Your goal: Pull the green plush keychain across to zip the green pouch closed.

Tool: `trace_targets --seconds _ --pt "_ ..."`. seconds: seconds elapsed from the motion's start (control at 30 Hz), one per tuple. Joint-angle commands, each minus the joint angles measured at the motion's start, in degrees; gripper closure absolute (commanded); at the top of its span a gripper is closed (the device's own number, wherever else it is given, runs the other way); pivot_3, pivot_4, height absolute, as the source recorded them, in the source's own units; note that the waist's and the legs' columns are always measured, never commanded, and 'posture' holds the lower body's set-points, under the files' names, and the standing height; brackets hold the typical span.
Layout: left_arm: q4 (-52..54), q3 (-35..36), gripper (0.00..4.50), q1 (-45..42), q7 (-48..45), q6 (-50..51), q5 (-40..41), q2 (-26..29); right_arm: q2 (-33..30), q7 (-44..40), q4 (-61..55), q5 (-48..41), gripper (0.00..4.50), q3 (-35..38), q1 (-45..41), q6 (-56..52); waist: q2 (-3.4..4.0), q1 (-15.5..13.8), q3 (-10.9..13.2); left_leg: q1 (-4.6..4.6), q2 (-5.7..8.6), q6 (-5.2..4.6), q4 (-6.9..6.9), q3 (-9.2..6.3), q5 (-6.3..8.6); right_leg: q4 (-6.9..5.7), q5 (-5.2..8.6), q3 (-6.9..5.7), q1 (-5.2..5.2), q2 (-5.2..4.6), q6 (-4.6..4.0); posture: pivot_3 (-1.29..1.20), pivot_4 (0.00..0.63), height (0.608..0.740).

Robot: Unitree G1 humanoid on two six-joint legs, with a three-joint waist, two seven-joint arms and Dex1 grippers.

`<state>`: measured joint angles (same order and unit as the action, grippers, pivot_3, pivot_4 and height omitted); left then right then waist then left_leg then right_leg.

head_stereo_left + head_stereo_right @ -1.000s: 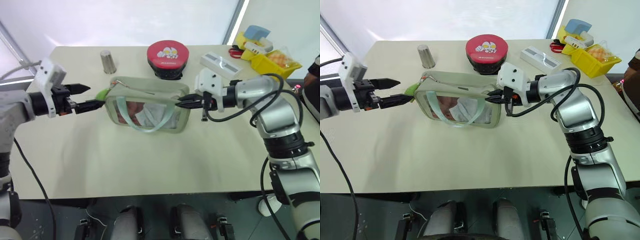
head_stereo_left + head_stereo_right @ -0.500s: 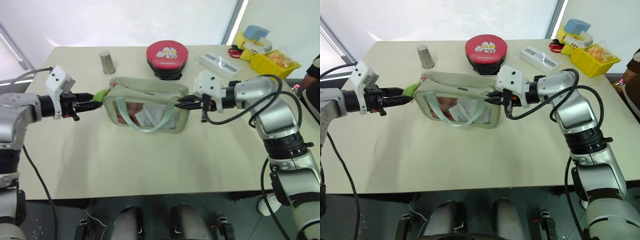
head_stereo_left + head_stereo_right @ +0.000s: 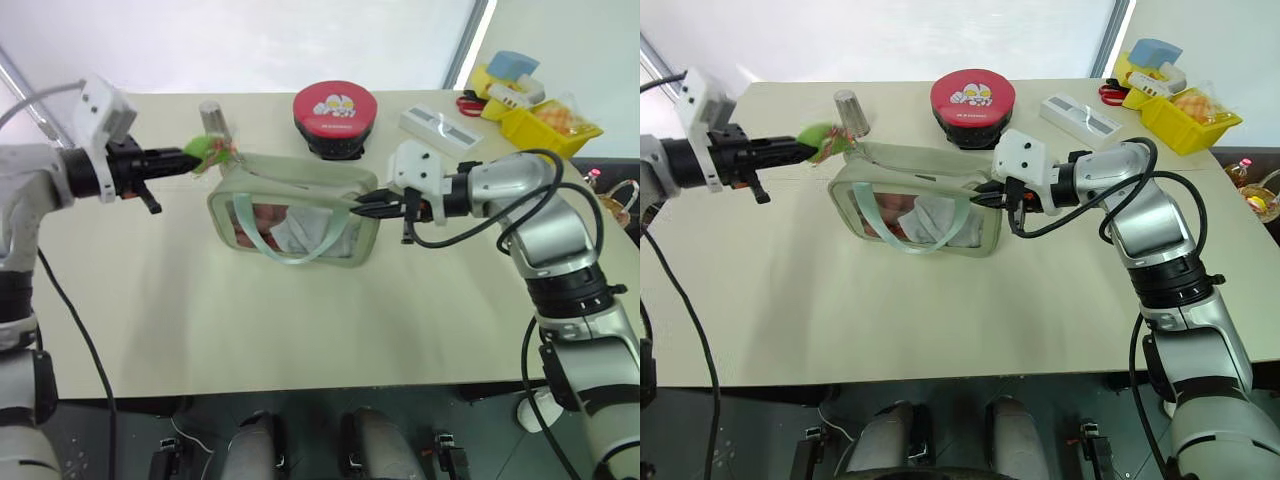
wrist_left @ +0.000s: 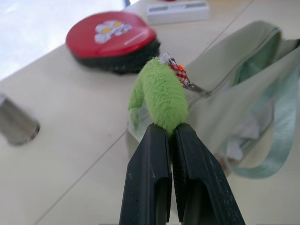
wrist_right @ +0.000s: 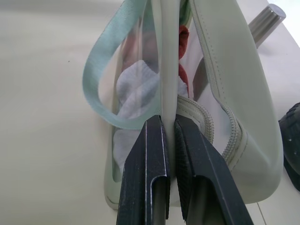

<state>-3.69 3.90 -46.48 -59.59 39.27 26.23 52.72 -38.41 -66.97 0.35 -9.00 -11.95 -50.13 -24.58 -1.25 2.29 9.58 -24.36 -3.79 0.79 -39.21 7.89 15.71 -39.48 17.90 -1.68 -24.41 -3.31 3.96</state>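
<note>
Your green pouch point(image 3: 292, 212) sits mid-frame on the surface point(image 3: 300, 320), unmoved. Right tool point(image 3: 362, 205) stays clenched on its end seam. Left tool point(image 3: 183, 158) was wide a second ago; now it grasps the green plush keychain point(image 3: 204, 150), raised toward upper left. The zipper pull itself is hard to make out.

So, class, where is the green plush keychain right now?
In the left eye view, the green plush keychain sits at the pouch's far-left corner, pinched by the left end effector, just in front of the metal cup.
</note>
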Motion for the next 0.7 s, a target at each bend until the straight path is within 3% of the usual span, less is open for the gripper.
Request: trace_targets --seconds 0.03,0.2,0.3,0.47,0.7 --pt "2.49 -3.35 4.46 -2.55 0.16 -3.19 -2.72 -1.95 0.92 0.55 0.22 0.41 4.50 -0.32 -1.29 0.69 0.00 0.05 0.00 0.00 0.00 0.00 0.00 0.00 0.00 0.00 0.00 0.00 0.00 0.00 0.00 0.00 0.150 0.740" --pt "0.16 -6.31 4.46 -3.89 -0.76 -8.00 -6.74 -3.53 1.24 1.26 -0.18 0.68 4.50 -0.03 -0.95 0.29 0.00 0.25 0.00 0.01 -0.01 0.01 0.00 0.02 0.00 0.00 0.00 0.03 -0.02 0.07 0.00 0.00 0.150 0.740" --pt "-0.56 -5.61 3.52 -4.78 -2.35 -7.69 -6.08 -2.97 1.10 1.61 -0.86 0.68 4.50 0.18 -0.42 -0.09 0.00 0.21 -0.01 0.01 -0.01 0.01 -0.01 0.02 0.00 0.00 0.00 0.03 -0.02 0.08 0.00 0.00 0.150 0.740" --pt "-0.50 -4.96 1.10 -5.80 -4.88 -6.61 -6.53 0.67 1.06 1.89 -0.74 0.65 4.50 0.33 -0.18 -0.18 0.01 0.27 -0.01 0.01 -0.02 0.01 -0.01 0.02 0.00 0.00 0.00 0.03 -0.02 0.08 0.00 0.00 0.150 0.740" --pt "1.31 -1.07 1.10 4.43 -6.99 -6.10 -5.75 7.10 0.51 1.57 -0.53 0.56 4.50 0.55 -0.25 0.07 0.05 0.18 -0.03 0.02 -0.03 0.01 0.01 0.01 0.00 0.00 0.00 0.03 -0.02 0.06 0.00 0.00 0.150 0.740"
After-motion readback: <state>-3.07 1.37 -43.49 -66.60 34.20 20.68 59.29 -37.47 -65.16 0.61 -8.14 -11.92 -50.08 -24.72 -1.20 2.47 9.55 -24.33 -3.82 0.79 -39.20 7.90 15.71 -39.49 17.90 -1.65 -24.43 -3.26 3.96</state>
